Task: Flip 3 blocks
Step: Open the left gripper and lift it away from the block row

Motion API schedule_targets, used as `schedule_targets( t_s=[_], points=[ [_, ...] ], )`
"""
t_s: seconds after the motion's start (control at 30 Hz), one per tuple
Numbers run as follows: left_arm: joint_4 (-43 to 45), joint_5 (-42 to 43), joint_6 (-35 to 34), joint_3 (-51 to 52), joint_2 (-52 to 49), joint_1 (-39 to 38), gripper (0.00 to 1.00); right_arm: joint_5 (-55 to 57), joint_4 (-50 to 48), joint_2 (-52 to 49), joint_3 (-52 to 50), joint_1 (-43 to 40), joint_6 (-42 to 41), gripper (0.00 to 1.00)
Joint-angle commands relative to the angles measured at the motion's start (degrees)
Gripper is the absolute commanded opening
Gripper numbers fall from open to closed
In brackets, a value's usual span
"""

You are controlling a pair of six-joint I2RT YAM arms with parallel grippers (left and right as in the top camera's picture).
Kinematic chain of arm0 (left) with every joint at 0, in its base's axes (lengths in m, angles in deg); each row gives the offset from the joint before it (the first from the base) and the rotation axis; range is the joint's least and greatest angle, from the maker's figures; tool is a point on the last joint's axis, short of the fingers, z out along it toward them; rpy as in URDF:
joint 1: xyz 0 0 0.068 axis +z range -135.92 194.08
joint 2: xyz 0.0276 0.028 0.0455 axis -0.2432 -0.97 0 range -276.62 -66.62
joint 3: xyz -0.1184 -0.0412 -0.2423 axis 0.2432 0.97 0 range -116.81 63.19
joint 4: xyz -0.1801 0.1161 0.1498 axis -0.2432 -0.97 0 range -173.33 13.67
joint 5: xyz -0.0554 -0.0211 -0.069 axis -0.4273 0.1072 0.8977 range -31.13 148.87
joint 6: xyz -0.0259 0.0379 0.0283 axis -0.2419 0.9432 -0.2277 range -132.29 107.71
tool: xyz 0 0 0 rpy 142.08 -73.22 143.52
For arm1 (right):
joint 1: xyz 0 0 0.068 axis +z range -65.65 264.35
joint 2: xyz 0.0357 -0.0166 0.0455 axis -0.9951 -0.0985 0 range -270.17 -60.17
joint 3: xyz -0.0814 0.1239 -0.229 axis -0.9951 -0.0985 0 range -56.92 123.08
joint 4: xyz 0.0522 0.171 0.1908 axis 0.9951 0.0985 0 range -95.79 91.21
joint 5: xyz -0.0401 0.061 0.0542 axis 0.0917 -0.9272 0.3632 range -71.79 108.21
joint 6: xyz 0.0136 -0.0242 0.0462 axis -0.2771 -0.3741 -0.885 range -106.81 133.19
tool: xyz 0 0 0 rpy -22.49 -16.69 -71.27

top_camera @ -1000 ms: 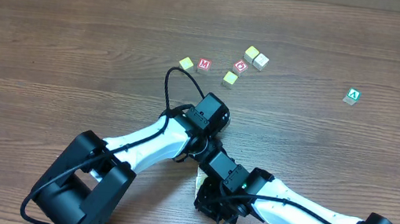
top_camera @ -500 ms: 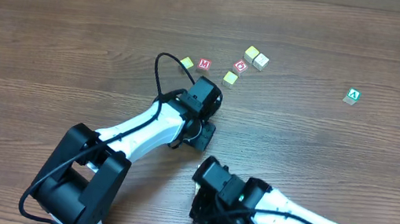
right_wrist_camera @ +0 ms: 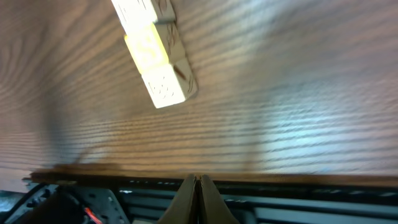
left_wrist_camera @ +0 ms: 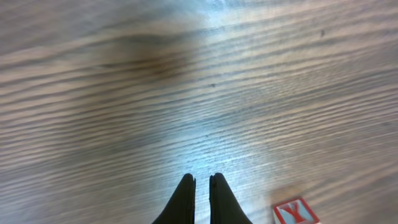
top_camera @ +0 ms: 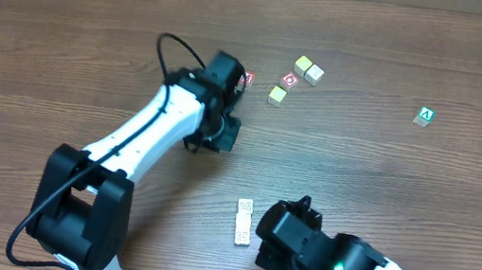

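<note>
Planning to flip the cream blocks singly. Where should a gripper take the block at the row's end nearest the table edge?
Probably grip the end block by its two free side faces, pinching across the row, coming straight down from above. Its inner face touches the middle block, leaving no finger gap there.

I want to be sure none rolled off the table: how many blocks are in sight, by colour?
Red-lettered blocks: 2
Green-lettered block: 1
Loose pale blocks: 3
Pale blocks in a row: 3
Total: 9 in view
</note>
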Motion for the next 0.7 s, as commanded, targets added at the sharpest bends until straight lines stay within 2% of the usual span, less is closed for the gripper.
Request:
schedule_targets(
  t_s=[0.0,0.2,0.4,0.67],
  points=[
    [-2.86,3.39,-0.15,-5.11,2.1,1.46,0.04,5.77,2.29,1.05,1.64,-2.8,6.36,0.04],
    [-3.56,3.28,-0.15,-5.33,10.91,1.4,0.04,5.57,0.9,-4.2,1.62,-6.1,11.39,0.04],
    [-7.52,3.28,-0.17,-5.33,19.65,1.4,0.04,7.48,-4.5,-10.8,1.62,-6.21,12.44,0.04],
    [-13.38,3.28,-0.2,-5.33,31.8,0.96,0.04,13.0,-9.55,-14.21,1.62,-6.32,13.16,0.04]
  ],
)
